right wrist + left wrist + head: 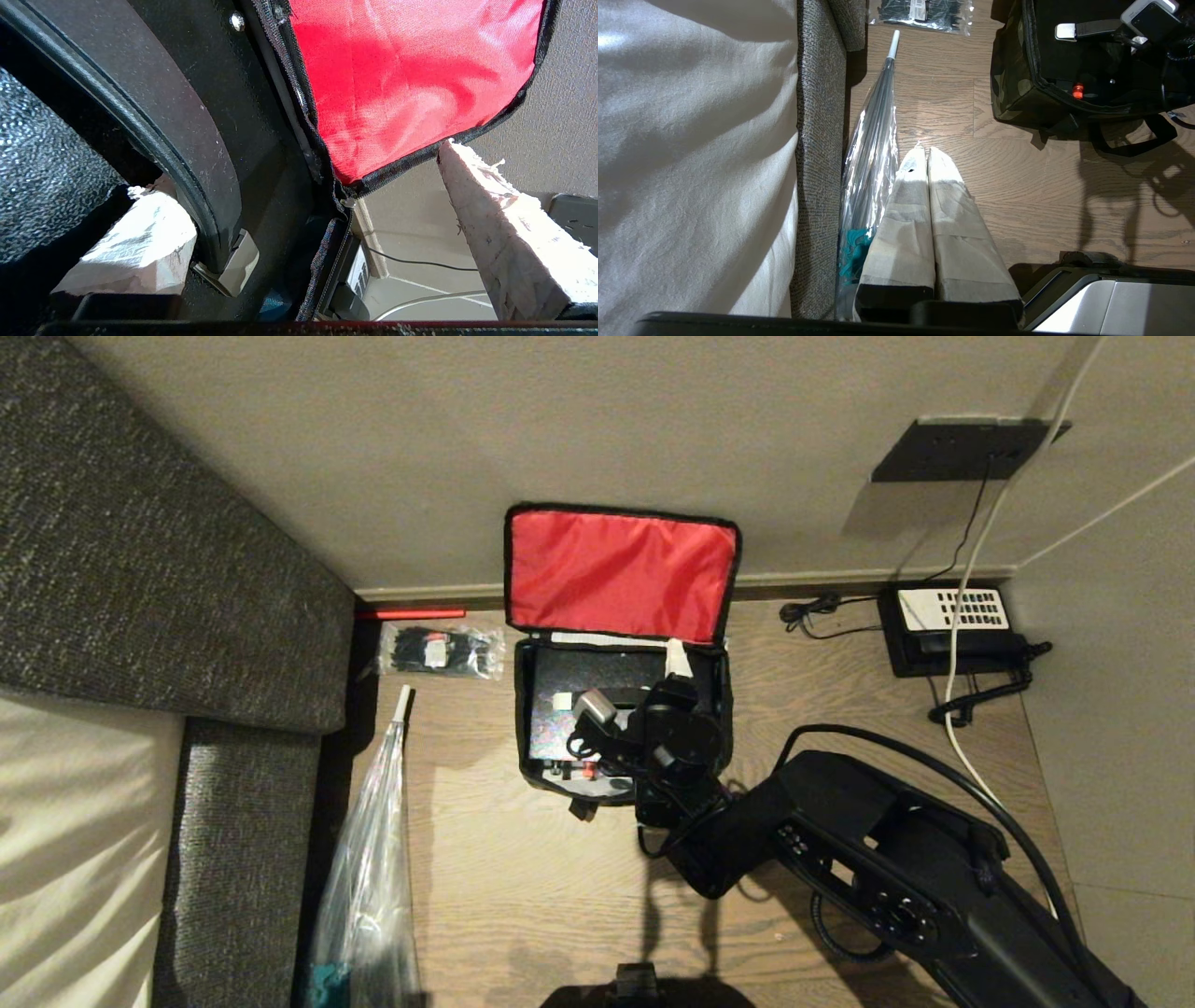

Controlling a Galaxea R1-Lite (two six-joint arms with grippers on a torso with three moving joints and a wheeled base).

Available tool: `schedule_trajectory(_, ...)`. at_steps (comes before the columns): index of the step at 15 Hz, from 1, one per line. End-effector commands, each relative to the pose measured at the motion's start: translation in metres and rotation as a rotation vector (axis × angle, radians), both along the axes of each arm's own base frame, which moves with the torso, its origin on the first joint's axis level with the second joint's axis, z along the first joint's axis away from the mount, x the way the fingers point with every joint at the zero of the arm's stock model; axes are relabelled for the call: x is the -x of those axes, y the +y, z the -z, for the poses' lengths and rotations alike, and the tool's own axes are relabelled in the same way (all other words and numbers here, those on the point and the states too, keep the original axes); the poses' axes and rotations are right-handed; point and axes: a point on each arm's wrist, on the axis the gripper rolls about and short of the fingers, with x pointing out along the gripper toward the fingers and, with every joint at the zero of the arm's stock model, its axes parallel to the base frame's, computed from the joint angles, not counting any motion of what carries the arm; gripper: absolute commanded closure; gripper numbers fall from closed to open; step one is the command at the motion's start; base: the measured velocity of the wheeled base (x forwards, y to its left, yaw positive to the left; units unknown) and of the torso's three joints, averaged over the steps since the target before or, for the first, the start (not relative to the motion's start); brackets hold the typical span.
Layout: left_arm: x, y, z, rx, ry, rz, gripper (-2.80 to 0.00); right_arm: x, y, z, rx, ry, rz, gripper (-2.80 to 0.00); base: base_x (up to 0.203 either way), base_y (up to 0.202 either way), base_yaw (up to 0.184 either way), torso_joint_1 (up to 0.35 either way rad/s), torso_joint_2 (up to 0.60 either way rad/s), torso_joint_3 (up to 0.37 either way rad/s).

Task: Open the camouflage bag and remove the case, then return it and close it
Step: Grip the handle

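My right gripper (303, 224) spread wide inside the open camouflage bag (620, 569).

The case (551, 709) lies in the bag; one finger sits under its strap handle (154, 121), gripping nothing. My left gripper (929, 161), fingers pressed together, hangs well away from the bag.

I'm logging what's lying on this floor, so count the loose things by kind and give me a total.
Bags: 1, the open camouflage bag
Cases: 1, the black case inside the bag
Packets of cable ties: 1
Umbrellas: 1
Telephones: 1
Total: 5
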Motion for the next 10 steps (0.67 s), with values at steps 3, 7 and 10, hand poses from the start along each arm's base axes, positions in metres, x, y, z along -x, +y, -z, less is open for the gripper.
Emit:
schedule_trajectory(3, -0.0001, 0.0000, 0.0009, 0.000, 0.001, 0.000, 0.00, 0.0001, 0.0002, 0.0031, 0.032, 0.001, 0.011, -2.80, 0.000, 0.000, 0.000, 0.000, 0.00, 0.000)
schedule_trajectory(7, -0.0001, 0.0000, 0.0009, 0.000, 0.001, 0.000, 0.00, 0.0014, 0.0009, 0.0044, 0.039, 0.002, 0.000, -2.80, 0.000, 0.000, 0.000, 0.000, 0.00, 0.000)
schedule_trajectory(10, -0.0001, 0.0000, 0.0009, 0.000, 0.001, 0.000, 0.00, 0.0083, 0.0080, 0.0036, 0.032, 0.010, -0.020, -2.80, 0.000, 0.000, 0.000, 0.000, 0.00, 0.000)
